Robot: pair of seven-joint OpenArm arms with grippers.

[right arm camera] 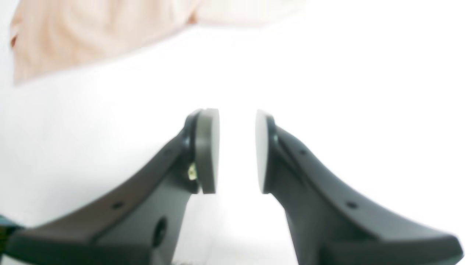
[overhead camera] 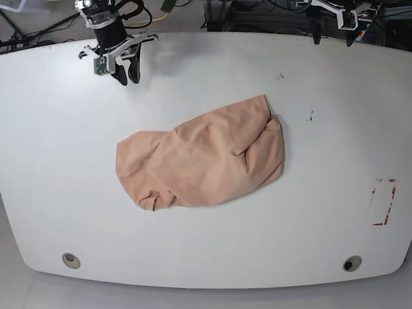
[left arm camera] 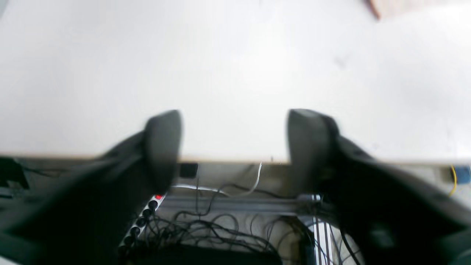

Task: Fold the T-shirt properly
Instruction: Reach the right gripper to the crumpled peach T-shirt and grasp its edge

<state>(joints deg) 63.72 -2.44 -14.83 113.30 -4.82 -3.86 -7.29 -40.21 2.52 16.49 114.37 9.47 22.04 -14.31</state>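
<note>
The peach T-shirt (overhead camera: 203, 154) lies crumpled in a rounded heap in the middle of the white table (overhead camera: 51, 129); no emoji print shows. My right gripper (overhead camera: 127, 78) hangs above the table's far left, well clear of the shirt, with its fingers slightly apart and empty. In the right wrist view the gripper (right arm camera: 237, 151) is open over bare table, with the shirt (right arm camera: 92, 33) blurred at the top left. My left gripper (overhead camera: 333, 38) is at the far right edge, open wide and empty (left arm camera: 235, 136). A shirt corner (left arm camera: 404, 5) shows at the top right of the left wrist view.
A red tape outline (overhead camera: 384, 201) marks the table's right side. Two round holes (overhead camera: 71, 260) (overhead camera: 351, 263) sit near the front edge. Small dark specks (overhead camera: 280, 76) lie beyond the shirt. A power strip (left arm camera: 143, 217) and tangled cables hang beyond the far edge.
</note>
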